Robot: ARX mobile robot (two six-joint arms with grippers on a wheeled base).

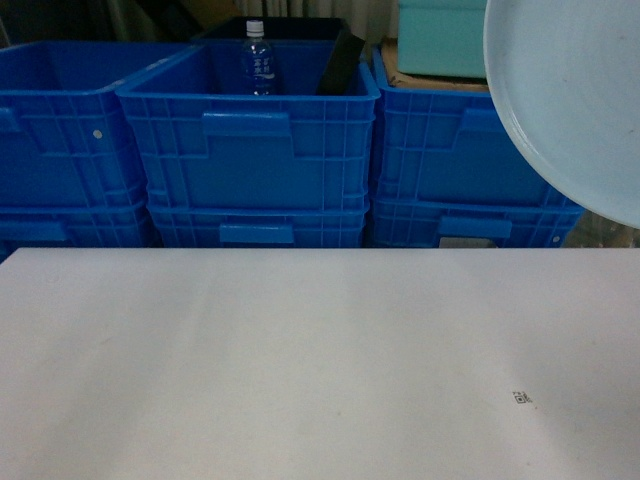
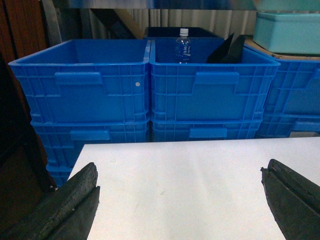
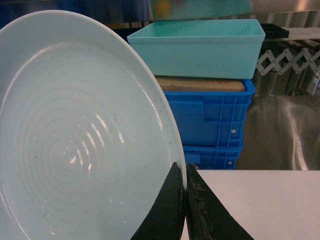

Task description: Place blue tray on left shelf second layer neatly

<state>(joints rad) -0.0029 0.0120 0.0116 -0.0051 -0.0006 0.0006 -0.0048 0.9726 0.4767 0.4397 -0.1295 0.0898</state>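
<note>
1. Right gripper [image 3: 184, 200]: clamped on the rim of the blue tray [image 3: 75, 135], raised above the bench [image 1: 300, 350].
2. Left gripper [image 2: 180, 200]: wide, empty.
3. Risk: thin rim pinch may let the tray swing or slip.

crates [image 1: 248, 150] behind table [image 1: 300, 360]; bottle [image 1: 257, 60] inside

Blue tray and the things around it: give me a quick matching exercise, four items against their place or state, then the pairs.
Items:
1. blue tray
2. water bottle
3. teal tub
4. left gripper

States:
A. open over the white table
B. upright inside a dark-blue crate
C. pinched at its rim by the right gripper, held up on edge
D. up on a board above stacked crates

Pairs: 1-C, 2-B, 3-D, 4-A
</note>
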